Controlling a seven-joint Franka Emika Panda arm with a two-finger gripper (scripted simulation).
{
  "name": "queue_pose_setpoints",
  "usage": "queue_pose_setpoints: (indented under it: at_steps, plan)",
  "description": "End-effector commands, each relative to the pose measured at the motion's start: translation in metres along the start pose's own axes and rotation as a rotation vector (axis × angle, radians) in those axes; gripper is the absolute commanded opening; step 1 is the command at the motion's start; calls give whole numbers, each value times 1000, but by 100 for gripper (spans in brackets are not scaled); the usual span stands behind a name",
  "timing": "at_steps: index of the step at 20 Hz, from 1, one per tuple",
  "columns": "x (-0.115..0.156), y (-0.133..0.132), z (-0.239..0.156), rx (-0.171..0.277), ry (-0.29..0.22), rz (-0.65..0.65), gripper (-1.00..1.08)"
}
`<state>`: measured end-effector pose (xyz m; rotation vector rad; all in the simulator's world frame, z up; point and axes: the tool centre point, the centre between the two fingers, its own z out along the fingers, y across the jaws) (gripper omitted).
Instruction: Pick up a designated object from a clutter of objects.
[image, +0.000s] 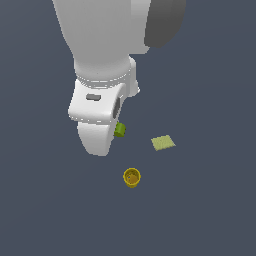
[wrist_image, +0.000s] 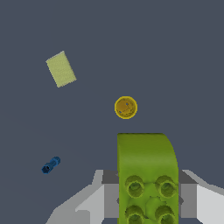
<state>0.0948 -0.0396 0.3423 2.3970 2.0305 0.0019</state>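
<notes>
Flat, even, shadowless light; edges perhaps slightly soft.

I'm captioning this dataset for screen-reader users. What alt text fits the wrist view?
A bright green studded block fills the foreground, sitting between the grey parts of the tool. Beyond it, on a dark blue-grey floor, lie a round yellow cup, a flat yellow-green square pad and a small dark blue piece.

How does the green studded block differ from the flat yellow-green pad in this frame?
The green block is bright green, thick and studded; the yellow-green pad is pale, thin and plain. The block sits at the gripper, apparently held clear of the floor, while the pad lies flat on it, apart from the yellow cup. Both are greenish with straight edges.
</notes>
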Motion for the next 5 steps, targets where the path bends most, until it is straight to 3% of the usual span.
queue_pose_setpoints:
  at_steps: [1, 5]
  plan:
    - [0, 1, -7, 1, 0, 0, -100]
    - [0, 2, -11, 1, 0, 0, -100]
